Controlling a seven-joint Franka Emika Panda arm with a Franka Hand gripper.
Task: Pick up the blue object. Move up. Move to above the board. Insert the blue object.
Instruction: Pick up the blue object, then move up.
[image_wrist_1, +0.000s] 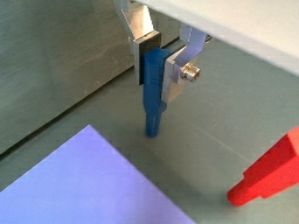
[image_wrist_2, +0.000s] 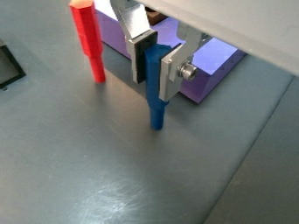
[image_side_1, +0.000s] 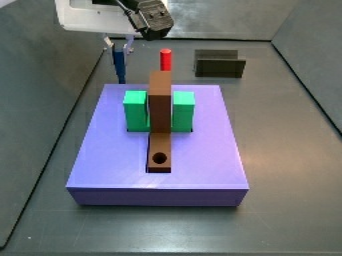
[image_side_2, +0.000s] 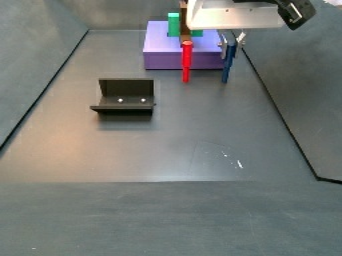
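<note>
The gripper (image_wrist_2: 158, 63) hung upright beside the lavender slab (image_side_1: 160, 150), fingers clamped on the blue peg (image_wrist_2: 155, 92), whose tip met the floor. The red peg (image_wrist_2: 86, 42) stood near it.

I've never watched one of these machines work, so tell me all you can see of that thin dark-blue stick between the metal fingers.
The slim dark-blue peg stands upright, smooth and plastic-looking. The gripper clamps its upper part between flat silver fingers; its lower end meets the grey floor, beside the lavender slab.
</note>
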